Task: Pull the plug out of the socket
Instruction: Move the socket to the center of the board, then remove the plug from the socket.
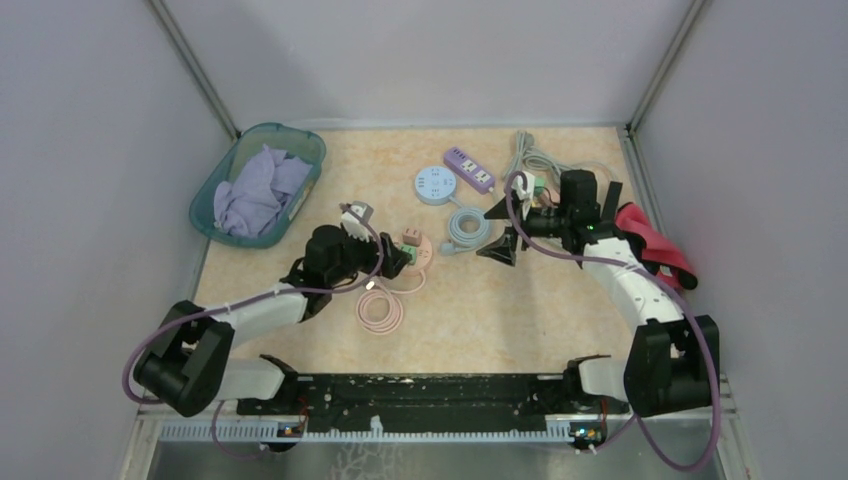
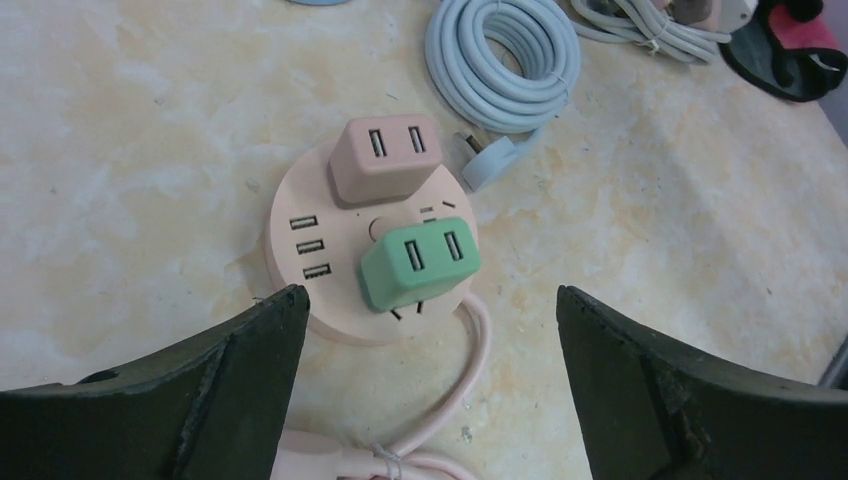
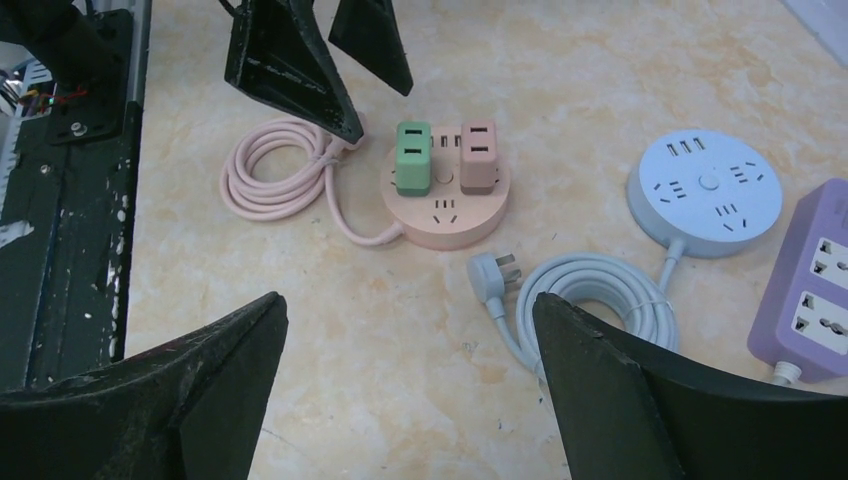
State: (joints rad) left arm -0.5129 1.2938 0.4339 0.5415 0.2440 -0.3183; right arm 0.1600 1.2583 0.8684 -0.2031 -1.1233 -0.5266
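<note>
A pink round socket (image 2: 325,250) lies on the table with a green plug (image 2: 420,265) and a pink plug (image 2: 385,158) standing in it. My left gripper (image 2: 428,292) is open, a finger to either side just short of the green plug and above the socket's near edge, touching nothing. The socket (image 3: 445,220) and green plug (image 3: 412,157) also show in the right wrist view. My right gripper (image 3: 410,298) is open and empty, hovering near the grey-blue coiled cable to the socket's right (image 1: 497,230). In the top view the socket (image 1: 421,252) sits right in front of my left gripper (image 1: 392,262).
The socket's pink cord is coiled (image 1: 380,310) near the left arm. A blue round socket (image 1: 436,185), its grey-blue coiled cable (image 1: 468,225) and a purple power strip (image 1: 468,168) lie behind. A teal basket of cloth (image 1: 222,185) stands far left, a red cloth (image 1: 655,240) right.
</note>
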